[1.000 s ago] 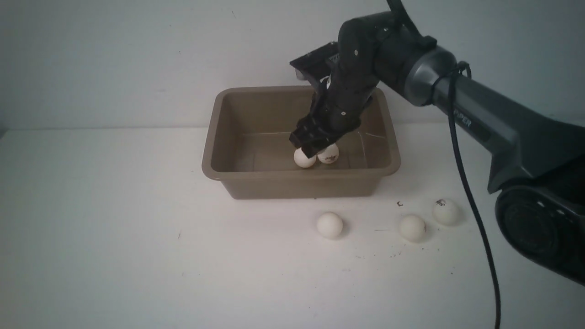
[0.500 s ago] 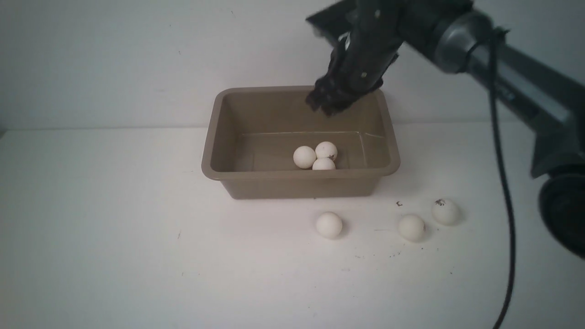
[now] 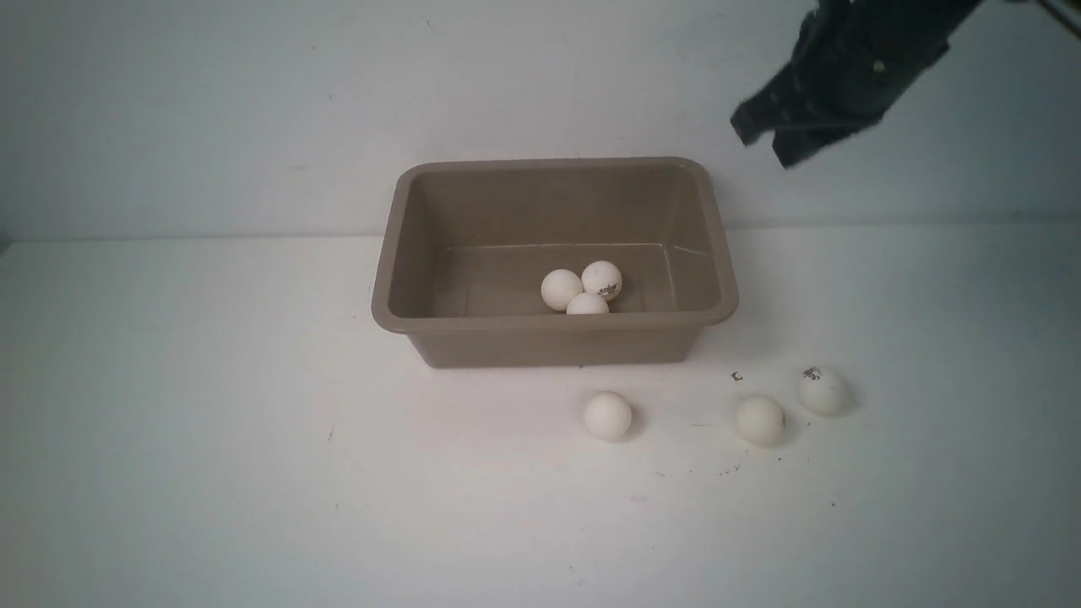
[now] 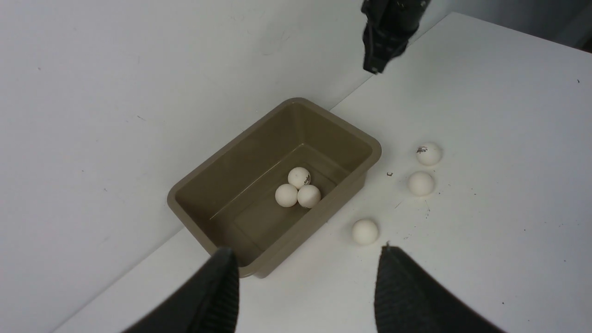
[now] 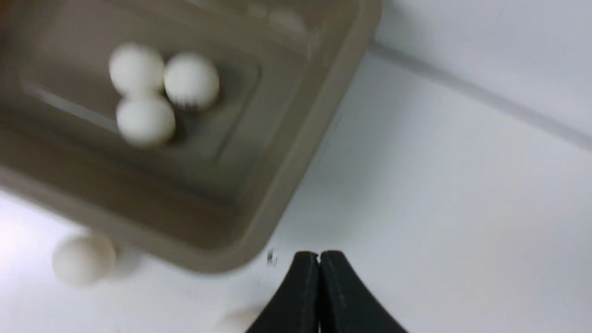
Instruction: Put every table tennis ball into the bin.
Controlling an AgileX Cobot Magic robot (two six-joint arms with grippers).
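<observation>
Taupe bin (image 3: pixel 553 342) long axis left-right, opening up | left tool (image 4: pixel 306 252) apart | right tool (image 5: pixel 319 255) together

The right end effector (image 3: pixel 764 142) is matte black and blocky, with a small pale dot (image 3: pixel 878 65) on its side. Its fingers (image 5: pixel 300 296) are black tapering wedges. The left end effector (image 4: pixel 306 252) has two broad black fingers (image 4: pixel 407 296) with finely ribbed inner faces.

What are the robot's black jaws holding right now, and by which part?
Nothing. On the right gripper the jaws are pressed together, empty; on the left gripper they stand apart around nothing.
</observation>
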